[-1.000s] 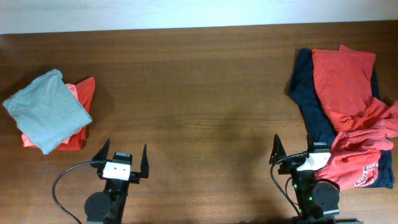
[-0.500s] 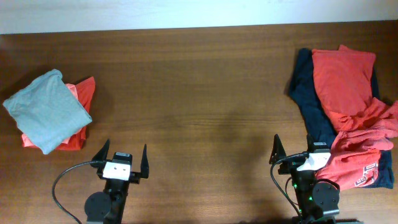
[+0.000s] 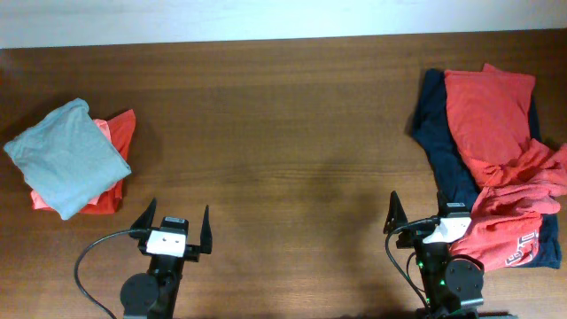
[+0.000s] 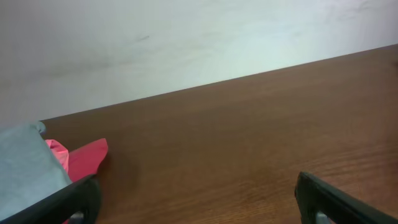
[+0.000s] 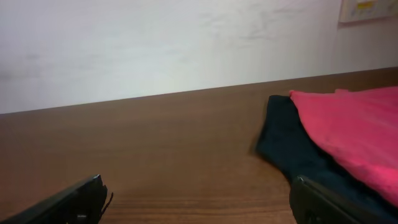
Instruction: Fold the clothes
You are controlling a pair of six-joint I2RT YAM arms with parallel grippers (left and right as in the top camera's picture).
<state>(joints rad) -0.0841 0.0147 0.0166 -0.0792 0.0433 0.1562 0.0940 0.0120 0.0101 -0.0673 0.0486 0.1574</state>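
At the table's left a folded pale grey-blue T-shirt lies on top of a folded coral one; both show at the left edge of the left wrist view, grey-blue T-shirt, coral T-shirt. At the right is an unfolded heap: a navy T-shirt, coral T-shirts over it, and a red T-shirt with white lettering nearest the front. My left gripper stands open near the front edge, holding nothing. My right gripper is open too, just left of the heap, navy T-shirt by its right finger.
The brown wooden table runs between the two piles. A pale wall stands behind the far edge. Black cables loop beside each arm's base at the front.
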